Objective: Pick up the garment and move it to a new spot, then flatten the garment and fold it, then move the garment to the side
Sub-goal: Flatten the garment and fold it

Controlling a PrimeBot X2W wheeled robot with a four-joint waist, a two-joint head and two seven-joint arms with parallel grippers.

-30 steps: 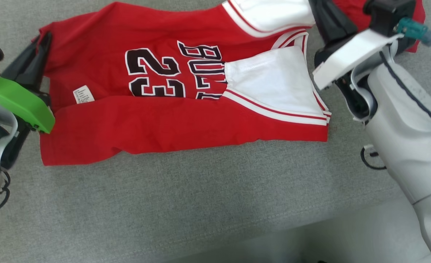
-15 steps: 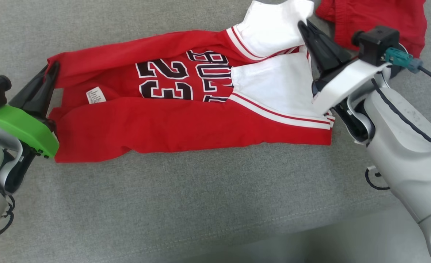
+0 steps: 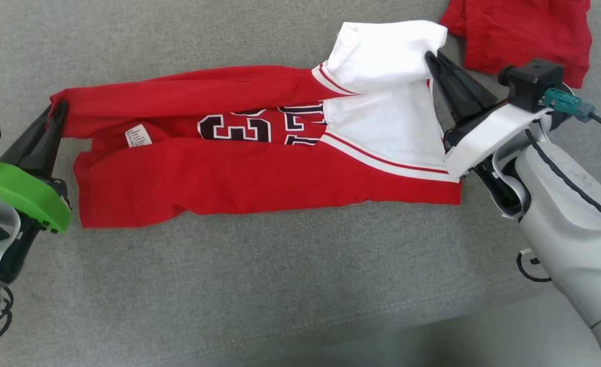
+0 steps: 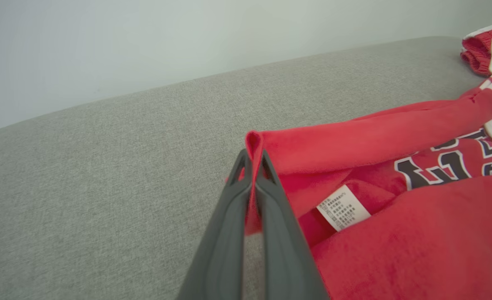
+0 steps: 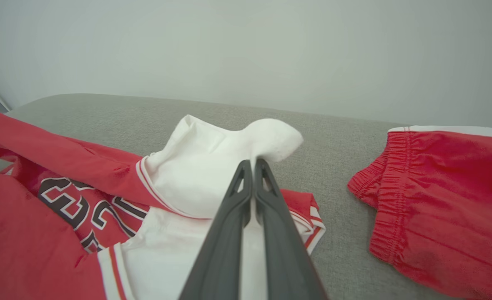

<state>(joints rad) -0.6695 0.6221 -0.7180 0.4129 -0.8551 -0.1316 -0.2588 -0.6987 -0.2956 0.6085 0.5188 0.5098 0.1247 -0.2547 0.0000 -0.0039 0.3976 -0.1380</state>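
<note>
A red jersey (image 3: pixel 260 173) with white sleeves and dark "23" lettering lies stretched across the grey surface. Its near edge is folded over the middle and its far edge is lifted and drawn toward me. My left gripper (image 3: pixel 58 108) is shut on the far red hem corner (image 4: pixel 254 143) at the left end. At the right end my right gripper (image 3: pixel 430 56) is shut on the white sleeve (image 3: pixel 382 53), which bulges up over the fingertips (image 5: pixel 252 164). A white care label (image 3: pixel 137 135) shows inside the fold.
A pair of red shorts (image 3: pixel 522 33) lies at the far right, just beyond my right gripper, also visible as shorts (image 5: pixel 442 196) in the right wrist view. The grey padded surface (image 3: pixel 280 285) stretches wide in front of the jersey, its near edge running along the bottom.
Both grippers have pulled the jersey's far edge toward me, folding it over the lettering, so the "23" is now half covered. The head camera has not shifted.
</note>
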